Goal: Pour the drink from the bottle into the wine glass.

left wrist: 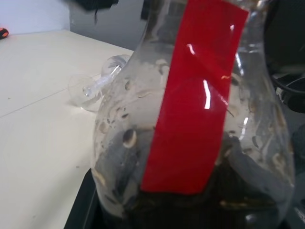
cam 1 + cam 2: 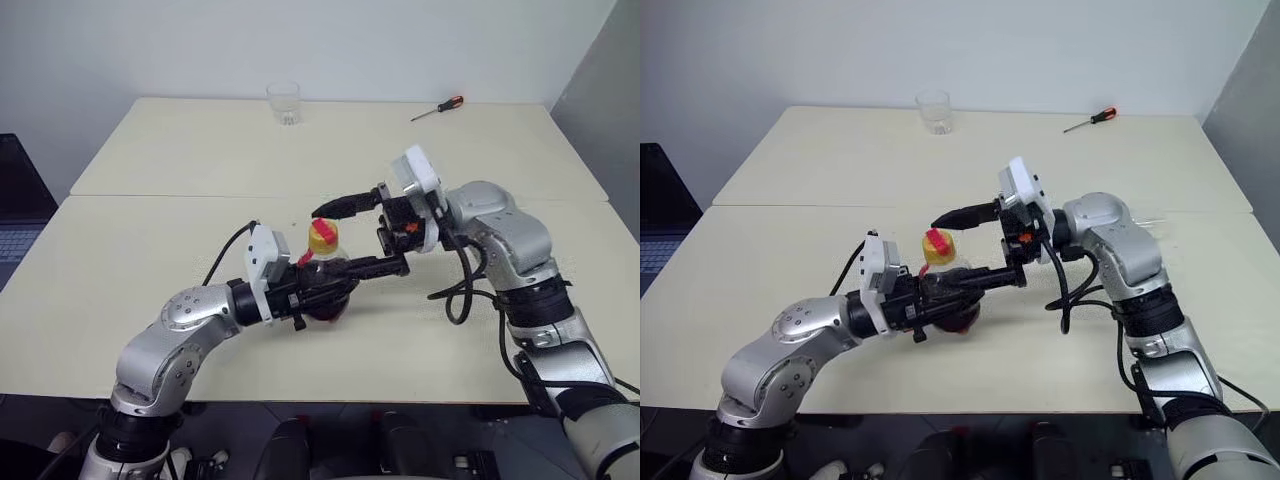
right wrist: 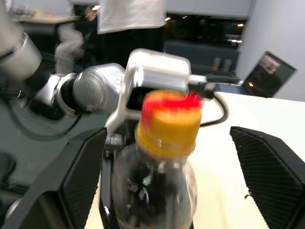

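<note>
1. The bottle [image 2: 327, 280] is held upright in the air above the middle of the front half of the pale worktop [image 2: 150, 250], with its yellow cap [image 2: 322, 236] on.
2. The left gripper [image 2: 335, 285] reaches in level from the robot's left, and its fingers pinch the bottle's rounded body low down.
3. Through the clear wall, the dark drink [image 1: 157, 210] fills only the bottom part of the bottle; a red strip [image 1: 190, 105] runs up its side.
4. The right gripper [image 2: 362, 238] points in level from the robot's right, its fingers spread wide.
5. One right finger [image 2: 340, 207] lies just above and behind the cap, the other [image 2: 375, 268] below it beside the neck; in the right wrist view the cap [image 3: 167, 124] sits between the two fingers [image 3: 81, 176], clear of both.
6. The wine glass [image 1: 93, 88] lies on its side on the worktop beyond the bottle, seen in the left wrist view.
7. A short tumbler [image 2: 284, 103] and a screwdriver [image 2: 437, 108] sit at the far edge, well apart from the bottle.
</note>
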Robot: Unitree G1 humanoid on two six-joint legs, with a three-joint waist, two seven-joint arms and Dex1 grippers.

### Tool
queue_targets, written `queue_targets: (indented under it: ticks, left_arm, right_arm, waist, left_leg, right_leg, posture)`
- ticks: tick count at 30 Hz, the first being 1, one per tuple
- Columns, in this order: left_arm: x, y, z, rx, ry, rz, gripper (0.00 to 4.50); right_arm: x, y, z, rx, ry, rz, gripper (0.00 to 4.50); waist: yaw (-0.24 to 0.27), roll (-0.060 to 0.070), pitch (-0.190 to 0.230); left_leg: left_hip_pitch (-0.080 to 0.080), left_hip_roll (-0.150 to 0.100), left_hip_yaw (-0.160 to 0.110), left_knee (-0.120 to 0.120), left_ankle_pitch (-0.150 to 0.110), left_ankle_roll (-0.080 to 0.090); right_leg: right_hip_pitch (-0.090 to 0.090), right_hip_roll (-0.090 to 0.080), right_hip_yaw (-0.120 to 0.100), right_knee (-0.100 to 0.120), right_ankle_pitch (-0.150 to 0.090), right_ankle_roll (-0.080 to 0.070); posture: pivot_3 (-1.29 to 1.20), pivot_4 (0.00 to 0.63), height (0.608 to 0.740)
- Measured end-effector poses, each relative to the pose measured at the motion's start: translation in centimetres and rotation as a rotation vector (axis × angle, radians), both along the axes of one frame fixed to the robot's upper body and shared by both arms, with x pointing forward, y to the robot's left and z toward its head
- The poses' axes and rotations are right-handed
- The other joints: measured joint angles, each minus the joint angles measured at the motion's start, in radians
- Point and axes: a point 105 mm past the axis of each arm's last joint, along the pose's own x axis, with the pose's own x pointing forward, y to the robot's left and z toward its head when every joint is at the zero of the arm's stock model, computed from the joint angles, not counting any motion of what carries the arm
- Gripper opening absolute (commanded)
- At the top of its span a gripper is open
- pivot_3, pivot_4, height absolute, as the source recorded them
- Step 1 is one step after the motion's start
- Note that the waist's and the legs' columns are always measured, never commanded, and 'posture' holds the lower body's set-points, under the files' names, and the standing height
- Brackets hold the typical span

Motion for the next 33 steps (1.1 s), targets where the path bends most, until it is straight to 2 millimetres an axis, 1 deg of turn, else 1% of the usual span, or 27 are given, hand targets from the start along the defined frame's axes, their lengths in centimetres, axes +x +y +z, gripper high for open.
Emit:
queue_targets:
  ticks: [3, 6, 10, 14, 16, 19, 21, 26, 33]
  left_arm:
    - [1.4, 0.4, -0.2, -0.007, 0.002, 0.056, 2.05]
    - [3.5, 0.7, -0.2, -0.021, 0.002, 0.132, 2.05]
    - [5.8, 0.7, 0.1, -0.041, -0.032, 0.213, 2.05]
    - [7.0, 0.5, 0.5, -0.042, -0.071, 0.242, 2.05]
    - [7.6, 0.6, 0.5, -0.038, -0.079, 0.255, 2.05]
    - [7.8, 0.4, 0.5, -0.042, -0.086, 0.258, 2.05]
    - [7.8, 0.4, 0.5, -0.037, -0.087, 0.256, 2.05]
    - [7.8, 0.3, 0.5, -0.032, -0.103, 0.255, 2.05]
    - [8.1, 0.3, 0.5, -0.030, -0.101, 0.251, 2.05]
  right_arm:
    - [0.3, -0.6, 1.3, 0.055, 0.023, -0.101, 4.47]
    - [0.7, -0.5, 1.8, 0.090, 0.049, -0.188, 4.47]
    - [1.4, 0.6, 1.9, 0.129, 0.072, -0.314, 4.47]
    - [2.8, 1.5, 1.3, 0.126, 0.090, -0.464, 4.47]
    - [3.3, 2.2, 1.5, 0.130, 0.087, -0.518, 4.47]
    - [3.8, 2.7, 2.2, 0.152, 0.077, -0.568, 4.47]
    - [4.4, 2.7, 2.3, 0.155, 0.068, -0.610, 4.47]
    - [5.2, 2.7, 2.1, 0.159, 0.056, -0.658, 4.47]
    - [5.9, 2.9, 1.6, 0.147, 0.034, -0.679, 4.47]
  waist:
    - [0.001, 0.000, 0.000]
    - [0.001, 0.000, 0.000]
    - [-0.001, 0.000, 0.000]
    - [-0.001, 0.000, 0.000]
    - [-0.001, 0.000, 0.000]
    - [-0.001, 0.000, 0.000]
    - [-0.001, 0.000, 0.000]
    - [-0.001, 0.000, 0.000]
    - [-0.002, 0.000, 0.000]
  left_leg:
    - [0.000, 0.000, 0.000, 0.000, 0.000, 0.000]
    - [0.000, 0.000, 0.000, 0.000, 0.000, 0.000]
    - [0.000, 0.000, 0.001, 0.000, 0.000, 0.000]
    - [0.000, 0.000, 0.001, 0.000, 0.000, 0.000]
    - [0.000, -0.001, 0.001, 0.000, 0.000, 0.000]
    - [0.000, 0.000, 0.001, 0.000, 0.000, 0.000]
    - [0.000, -0.001, 0.001, 0.000, 0.000, 0.000]
    - [0.000, -0.001, 0.001, 0.000, 0.000, 0.000]
    - [0.000, -0.001, 0.001, 0.000, 0.000, 0.000]
  right_leg:
    - [0.000, 0.000, 0.000, 0.000, 0.000, 0.000]
    - [0.000, 0.000, 0.000, 0.001, 0.000, 0.000]
    - [0.000, 0.000, 0.000, 0.001, 0.000, 0.000]
    - [-0.001, 0.000, 0.000, 0.001, 0.000, 0.000]
    - [-0.001, 0.000, 0.001, 0.001, 0.000, 0.000]
    - [-0.001, 0.000, 0.001, 0.000, 0.000, 0.000]
    - [-0.001, 0.000, 0.001, 0.000, 0.000, 0.000]
    - [-0.001, 0.000, 0.001, 0.001, 0.000, 0.000]
    - [-0.001, 0.000, 0.001, 0.001, 0.000, 0.000]
  posture:
    - [0.00, 0.150, 0.740]
    - [0.00, 0.150, 0.740]
    - [0.00, 0.150, 0.740]
    - [0.00, 0.150, 0.740]
    - [0.00, 0.150, 0.740]
    - [0.00, 0.150, 0.740]
    - [0.00, 0.150, 0.740]
    - [0.00, 0.150, 0.740]
    - [0.00, 0.150, 0.740]
